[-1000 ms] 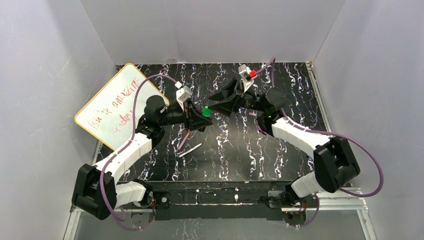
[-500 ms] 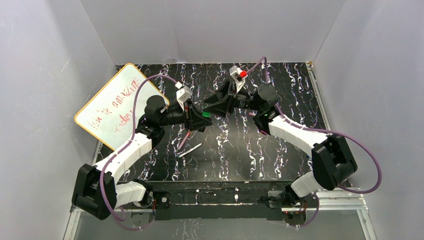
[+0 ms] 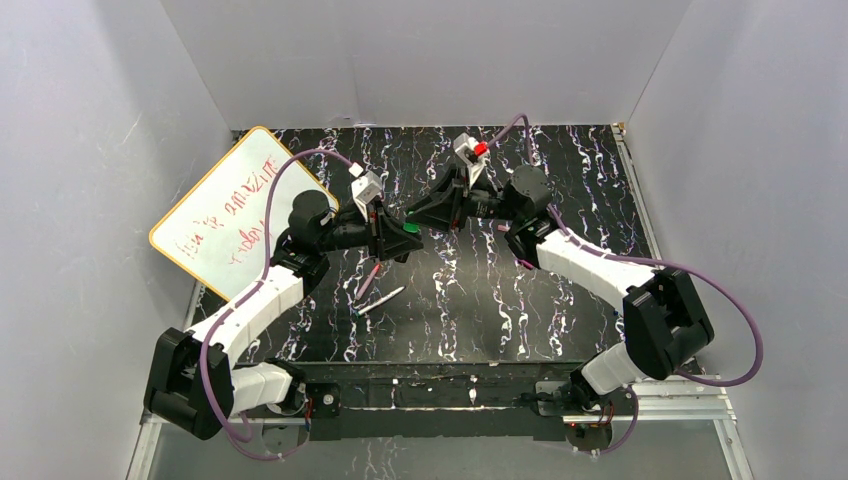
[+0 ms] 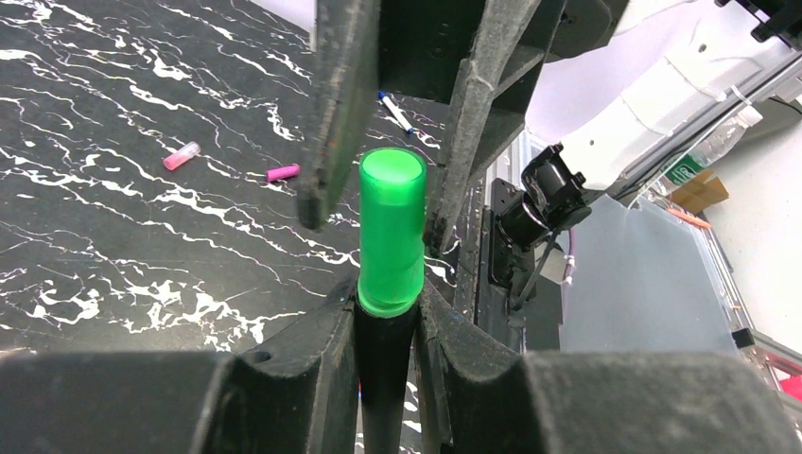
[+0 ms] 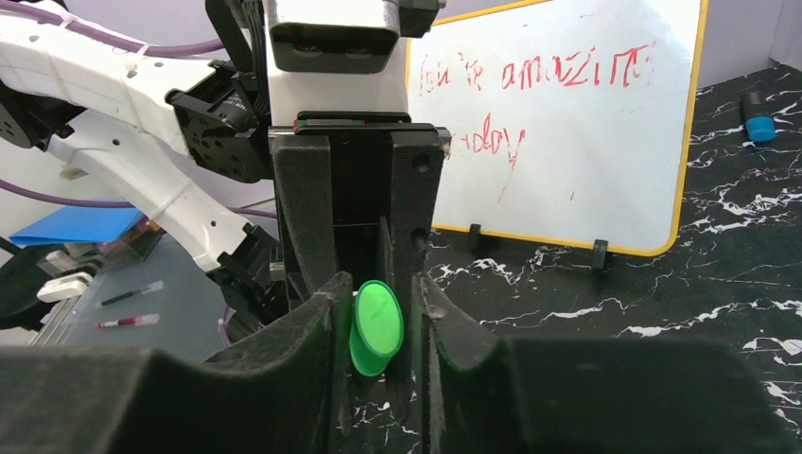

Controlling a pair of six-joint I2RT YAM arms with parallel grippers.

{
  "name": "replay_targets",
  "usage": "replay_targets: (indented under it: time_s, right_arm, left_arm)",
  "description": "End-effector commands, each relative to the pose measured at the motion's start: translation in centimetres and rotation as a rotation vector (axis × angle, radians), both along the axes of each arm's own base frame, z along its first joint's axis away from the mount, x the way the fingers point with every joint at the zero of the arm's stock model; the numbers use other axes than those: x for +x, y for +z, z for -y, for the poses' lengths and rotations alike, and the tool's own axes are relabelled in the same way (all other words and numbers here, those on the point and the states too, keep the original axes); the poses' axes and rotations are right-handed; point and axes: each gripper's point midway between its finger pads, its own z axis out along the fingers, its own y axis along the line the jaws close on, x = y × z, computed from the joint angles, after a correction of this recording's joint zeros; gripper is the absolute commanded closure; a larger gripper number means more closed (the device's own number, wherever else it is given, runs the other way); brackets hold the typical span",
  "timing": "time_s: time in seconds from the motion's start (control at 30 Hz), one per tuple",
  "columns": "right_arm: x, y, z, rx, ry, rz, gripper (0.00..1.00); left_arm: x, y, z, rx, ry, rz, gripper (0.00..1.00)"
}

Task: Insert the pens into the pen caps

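a whiteboard [image 3: 235,210] stands at ten o'clock on the table [image 3: 480,310]. the left gripper [image 4: 388,317] clamps a black pen [image 4: 383,378] topped with a green cap [image 4: 390,227]. a magenta pen [image 3: 365,281] and a pale pen [image 3: 382,299] lie at six o'clock from it. the right gripper [image 5: 378,298] sits narrow around that cap; whether it squeezes, i cannot tell.
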Motion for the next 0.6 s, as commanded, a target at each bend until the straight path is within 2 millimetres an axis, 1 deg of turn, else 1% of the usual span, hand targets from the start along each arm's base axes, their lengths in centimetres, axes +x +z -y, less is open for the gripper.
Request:
replay_targets:
  time_s: [0.0, 0.1, 0.2, 0.33, 0.57]
  right_arm:
    - [0.1, 1.8, -0.4, 0.019, 0.019, 0.058, 0.69]
    - [0.1, 1.5, -0.5, 0.007, 0.036, 0.049, 0.80]
    - [-0.1, 1.3, -0.6, -0.003, 0.054, 0.041, 0.86]
    - [-0.1, 0.9, -0.7, -0.021, 0.070, 0.027, 0.89]
    - [-0.2, 0.0, -0.8, -0.050, 0.088, -0.001, 0.90]
  left_arm:
    - [0.0, 1.4, -0.3, -0.014, 0.008, 0.056, 1.00]
    - [0.2, 1.5, -0.4, -0.014, 0.014, 0.060, 1.00]
    - [0.3, 1.4, -0.4, -0.011, 0.019, 0.063, 1.00]
    - [0.4, 1.4, -0.4, -0.005, 0.017, 0.064, 1.00]
    - [0.8, 1.6, -0.6, 0.009, 0.048, 0.092, 1.00]
